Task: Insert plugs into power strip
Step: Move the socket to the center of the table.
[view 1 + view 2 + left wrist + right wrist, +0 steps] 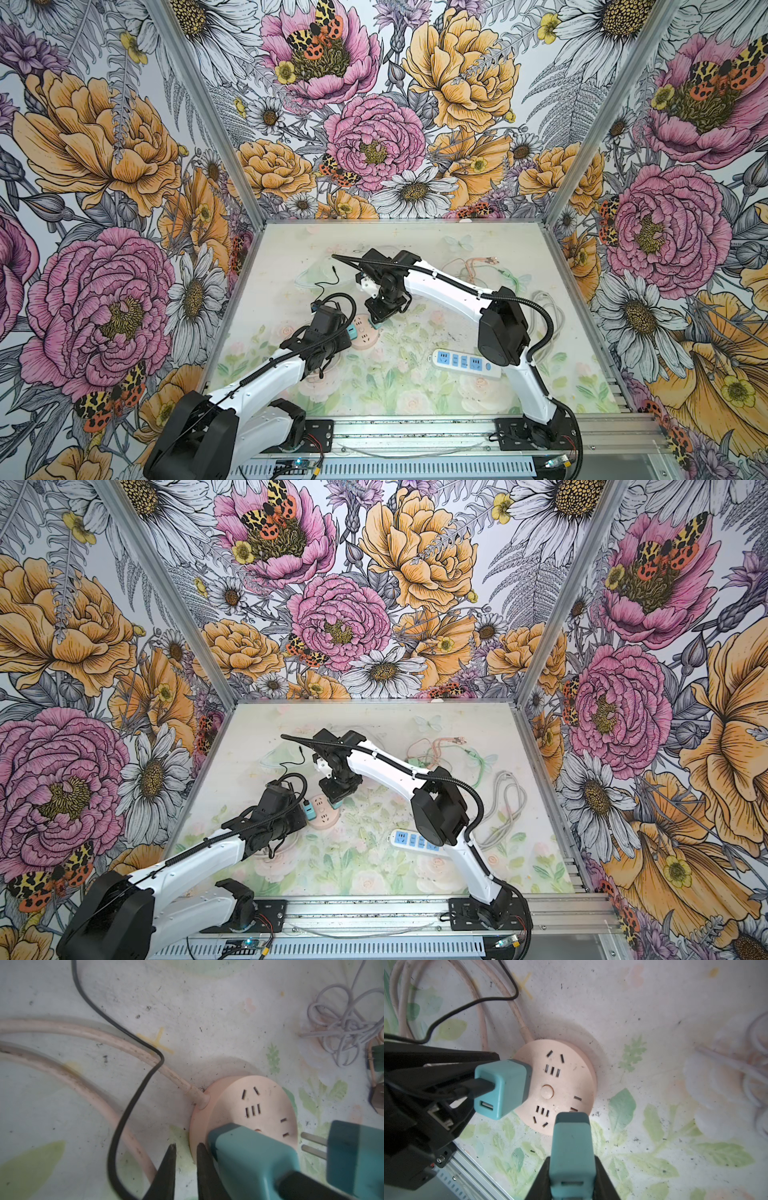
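Teal plug (572,1147) — snug in right end effector (572,1166)

Both top views high above the table (415,249), wrist views close on round power strip (270,1105)

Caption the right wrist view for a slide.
Right gripper holds a teal plug beside the pink power strip; a second teal plug sits at its other side.

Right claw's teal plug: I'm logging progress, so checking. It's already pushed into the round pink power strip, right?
No. The right claw holds the teal plug, but its prongs are bare, not in any slot of the round pink power strip; the left wrist view shows this.
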`<state>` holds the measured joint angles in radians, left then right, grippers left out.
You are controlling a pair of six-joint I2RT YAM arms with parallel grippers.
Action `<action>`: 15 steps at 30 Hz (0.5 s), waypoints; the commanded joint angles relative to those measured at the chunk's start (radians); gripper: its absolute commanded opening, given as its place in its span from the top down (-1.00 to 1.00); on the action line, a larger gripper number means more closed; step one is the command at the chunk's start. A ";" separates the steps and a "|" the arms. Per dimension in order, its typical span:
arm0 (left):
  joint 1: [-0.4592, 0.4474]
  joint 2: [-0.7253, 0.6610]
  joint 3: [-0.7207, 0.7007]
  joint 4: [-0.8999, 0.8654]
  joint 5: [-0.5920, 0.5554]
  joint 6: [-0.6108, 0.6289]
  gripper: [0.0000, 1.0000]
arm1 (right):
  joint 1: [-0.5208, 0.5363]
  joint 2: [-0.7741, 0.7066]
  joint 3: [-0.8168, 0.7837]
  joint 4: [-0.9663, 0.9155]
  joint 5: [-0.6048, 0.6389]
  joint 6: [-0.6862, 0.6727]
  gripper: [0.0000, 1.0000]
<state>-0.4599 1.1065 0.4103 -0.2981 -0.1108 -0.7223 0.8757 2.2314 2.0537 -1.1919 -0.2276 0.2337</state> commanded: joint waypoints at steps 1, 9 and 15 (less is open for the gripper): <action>-0.028 0.037 0.016 0.070 0.004 -0.021 0.58 | -0.005 -0.061 -0.011 0.017 0.020 -0.013 1.00; -0.074 0.120 0.046 0.124 0.008 -0.002 0.58 | -0.015 -0.083 -0.049 0.028 0.036 -0.014 1.00; -0.088 0.050 0.062 0.057 -0.020 0.009 0.58 | -0.041 -0.095 -0.067 0.028 0.050 -0.019 1.00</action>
<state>-0.5396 1.2015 0.4416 -0.2314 -0.1116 -0.7296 0.8505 2.1983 1.9896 -1.1847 -0.2020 0.2333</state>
